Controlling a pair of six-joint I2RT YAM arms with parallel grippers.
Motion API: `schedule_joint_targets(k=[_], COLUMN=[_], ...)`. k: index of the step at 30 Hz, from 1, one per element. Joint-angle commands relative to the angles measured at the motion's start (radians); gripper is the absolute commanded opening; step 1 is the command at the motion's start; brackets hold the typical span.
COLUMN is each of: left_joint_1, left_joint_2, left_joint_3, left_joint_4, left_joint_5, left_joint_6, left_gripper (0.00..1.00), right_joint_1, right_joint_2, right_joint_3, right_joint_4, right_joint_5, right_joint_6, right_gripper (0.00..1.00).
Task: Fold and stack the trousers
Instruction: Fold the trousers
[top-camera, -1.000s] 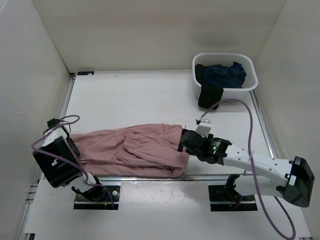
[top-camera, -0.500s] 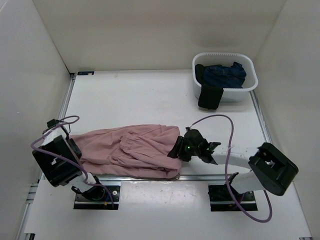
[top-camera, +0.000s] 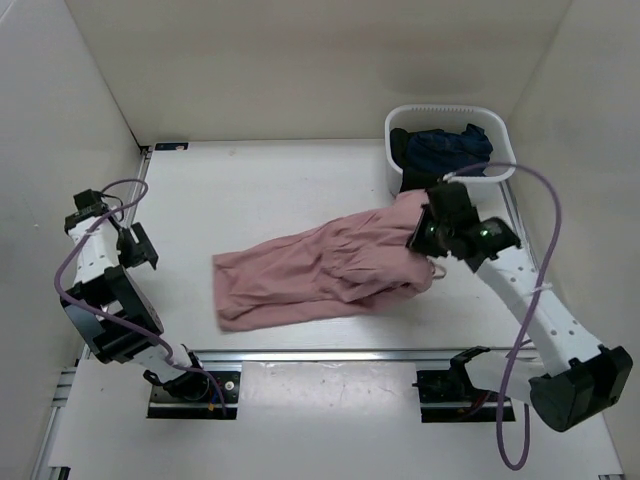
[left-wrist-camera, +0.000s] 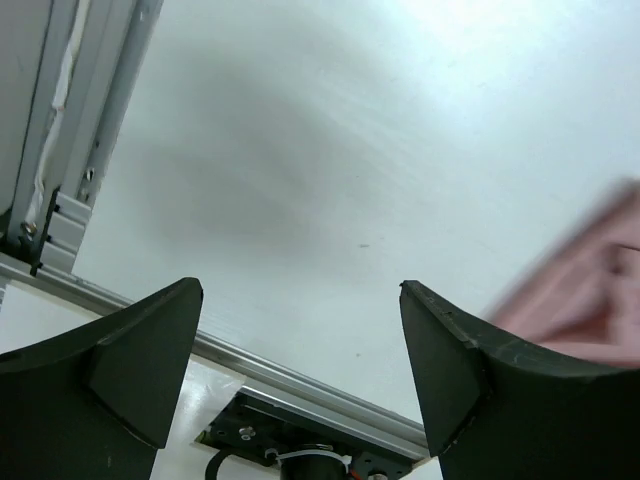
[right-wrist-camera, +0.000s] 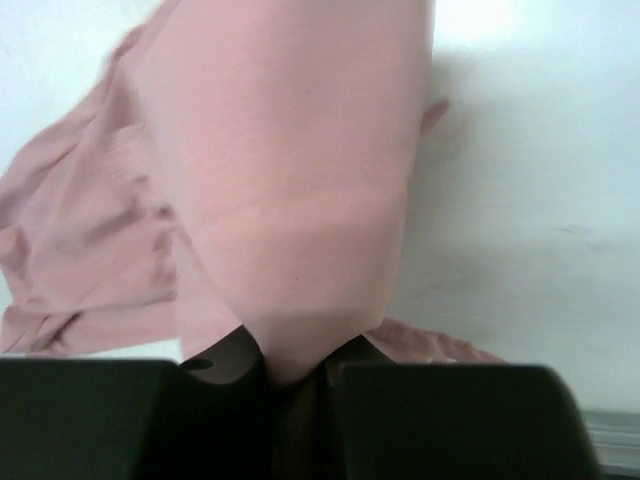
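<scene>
Trousers (top-camera: 320, 272) got dragged toward the white basket (top-camera: 500, 170), one end now hoisted just beside it with the right gripper (top-camera: 428, 232) pinching it tight, left gripper (left-wrist-camera: 300, 300) backed off, spread wide, well away from the basket, so I'd lay that end down slowly, edges lined up.

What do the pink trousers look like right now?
The trousers are dusty pink, thin, soft and wrinkly. They lie bunched in a long slanted heap on the white table. One end is lifted off the table, pinched in the right pincer, and the cloth hangs down from it. Nothing else touches them.
</scene>
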Motion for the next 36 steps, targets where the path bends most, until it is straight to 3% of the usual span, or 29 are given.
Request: schedule_joint_targets(k=[1, 5, 8, 11, 13, 18, 21, 24, 25, 27, 28, 32, 34, 36], left_joint_1=[-0.007, -0.007, -0.007, -0.007, -0.007, -0.007, -0.007, -0.007, -0.007, -0.007, -0.007, -0.007, -0.007, -0.007], left_joint_2=[0.014, 0.024, 0.024, 0.005, 0.004, 0.004, 0.004, 0.004, 0.004, 0.004, 0.004, 0.004, -0.005, -0.014], left_joint_3=[0.063, 0.054, 0.026, -0.018, -0.028, -0.054, -0.063, -0.083, -0.083, -0.094, -0.094, -0.103, -0.103, -0.103], left_joint_4=[-0.071, -0.071, -0.071, -0.046, -0.046, -0.035, -0.026, -0.026, -0.026, -0.026, -0.026, -0.026, -0.026, -0.026], left_joint_5=[0.074, 0.034, 0.034, 0.025, 0.014, 0.014, 0.014, 0.014, 0.014, 0.014, 0.014, 0.023, 0.023, 0.023], left_joint_6=[-0.002, -0.002, -0.002, -0.002, -0.002, -0.002, -0.002, -0.002, -0.002, -0.002, -0.002, -0.002, -0.002, -0.002], left_gripper=[0.92, 0.93, 0.93, 0.94, 0.94, 0.95, 0.95, 0.95, 0.95, 0.96, 0.96, 0.98, 0.98, 0.99], right_joint_1=[0.020, 0.176, 0.380, 0.471, 0.482, 0.494, 0.485, 0.464, 0.464, 0.464, 0.491, 0.585, 0.596, 0.596], right_joint_2=[0.044, 0.288, 0.489, 0.693, 0.845, 1.096, 1.101, 1.051, 1.040, 1.026, 1.014, 0.887, 0.813, 0.689], right_joint_3=[0.328, 0.601, 0.742, 0.845, 0.902, 1.217, 1.246, 1.108, 1.079, 1.044, 1.044, 1.031, 0.930, 0.739], right_joint_4=[-0.394, -0.615, -0.675, -0.726, -0.746, -0.708, -0.575, -0.409, -0.375, -0.300, -0.280, -0.163, -0.073, -0.002], right_joint_5=[0.226, 0.314, 0.333, 0.365, 0.365, 0.365, 0.382, 0.304, 0.273, 0.215, 0.173, 0.233, 0.283, 0.319], right_joint_6=[-0.237, -0.275, -0.262, -0.226, -0.206, -0.118, -0.058, -0.031, -0.031, -0.087, -0.115, -0.241, -0.230, -0.174], right_gripper=[0.00, 0.00, 0.00, 0.02, 0.10, 0.13, 0.15, 0.30, 0.46, 0.60, 0.72, 0.94, 0.94, 0.76])
